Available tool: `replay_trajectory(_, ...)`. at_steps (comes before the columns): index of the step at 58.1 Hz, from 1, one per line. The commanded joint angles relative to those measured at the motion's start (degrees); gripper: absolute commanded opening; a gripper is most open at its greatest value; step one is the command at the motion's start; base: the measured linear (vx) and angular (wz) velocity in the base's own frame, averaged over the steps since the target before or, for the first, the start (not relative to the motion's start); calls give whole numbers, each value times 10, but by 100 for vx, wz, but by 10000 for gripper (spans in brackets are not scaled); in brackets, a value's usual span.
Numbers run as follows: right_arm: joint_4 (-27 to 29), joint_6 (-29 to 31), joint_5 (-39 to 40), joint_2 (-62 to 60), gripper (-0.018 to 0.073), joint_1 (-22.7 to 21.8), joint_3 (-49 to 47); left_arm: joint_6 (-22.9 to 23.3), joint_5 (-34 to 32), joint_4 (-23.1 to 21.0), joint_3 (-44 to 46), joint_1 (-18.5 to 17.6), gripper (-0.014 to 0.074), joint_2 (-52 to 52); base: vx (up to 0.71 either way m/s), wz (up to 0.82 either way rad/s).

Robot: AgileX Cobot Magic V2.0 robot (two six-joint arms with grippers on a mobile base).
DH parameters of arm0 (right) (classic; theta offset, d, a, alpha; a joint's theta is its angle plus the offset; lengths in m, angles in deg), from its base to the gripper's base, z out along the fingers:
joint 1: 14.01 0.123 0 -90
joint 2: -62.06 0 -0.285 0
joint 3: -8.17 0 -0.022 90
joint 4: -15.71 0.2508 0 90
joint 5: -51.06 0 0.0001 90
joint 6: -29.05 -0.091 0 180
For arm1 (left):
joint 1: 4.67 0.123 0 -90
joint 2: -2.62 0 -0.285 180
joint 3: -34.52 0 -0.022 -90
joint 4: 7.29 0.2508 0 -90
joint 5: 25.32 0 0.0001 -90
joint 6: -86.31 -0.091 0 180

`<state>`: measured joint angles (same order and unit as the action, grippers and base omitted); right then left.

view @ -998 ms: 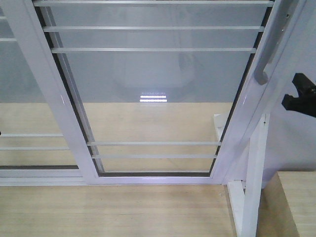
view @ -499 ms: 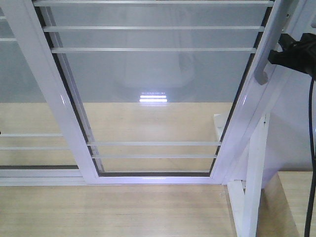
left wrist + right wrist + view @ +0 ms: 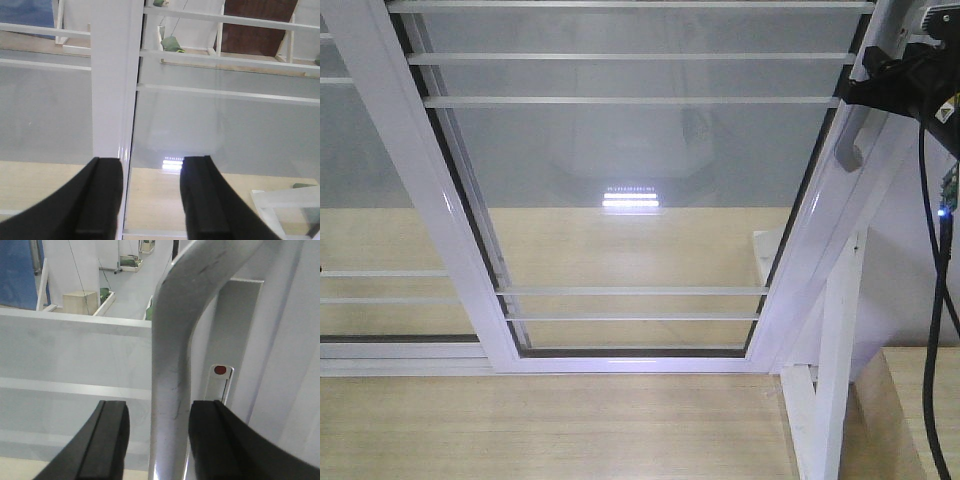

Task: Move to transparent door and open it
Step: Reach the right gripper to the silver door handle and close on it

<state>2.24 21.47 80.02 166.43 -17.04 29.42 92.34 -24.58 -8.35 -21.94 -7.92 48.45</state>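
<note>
**Transparent door (image 3: 630,180): handle bracketed by our right jaws, not clamped**

Item 1. Door panel. Glass in a white-grey frame with thin horizontal bars across it. It stood straight ahead of both our grippers, filling the front view. Its handle-side stile was just behind our right jaws.

Item 2. Curved silver handle (image 3: 852,140). In the right wrist view the handle (image 3: 172,365) ran upright between our right jaws.

Item 3. Right gripper (image 3: 870,90). The jaws were spread, one black finger on each side of the bar. A gap showed between the bar and the left-hand finger (image 3: 110,440). The other finger sat just beside the bar, and we could not tell whether it touched. Seen from its own wrist, the right gripper (image 3: 160,405) gripped nothing.

Item 4. Left gripper (image 3: 150,162). The jaws were released and held nothing. A white stile (image 3: 112,75) rose beyond the left finger, with glass beyond the gap.

Item 5. Sundries. A red-dot latch plate (image 3: 219,371) sat beyond the right finger. A black cable (image 3: 932,300) hung below the right gripper.
</note>
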Motion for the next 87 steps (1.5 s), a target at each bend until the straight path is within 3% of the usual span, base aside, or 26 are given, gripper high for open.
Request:
replay_trajectory(1,15,10,49,-12,376,-2,-32,5,-50,-7,15,-1,413,0,0,0)
replay_trajectory(16,42,37,57,22,376,-2,-56,5,-50,-7,15,-1,413,0,0,0)
replay_trajectory(41,38,27,54,73,376,1,-116,5,-50,-7,15,-1,413,0,0,0)
replay_trajectory(69,29,28,45,73,320,67,-116,5,-50,-7,15,-1,413,0,0,0)
replay_trajectory(87,28,28,45,73,320,86,-116,5,-50,-7,15,-1,413,0,0,0)
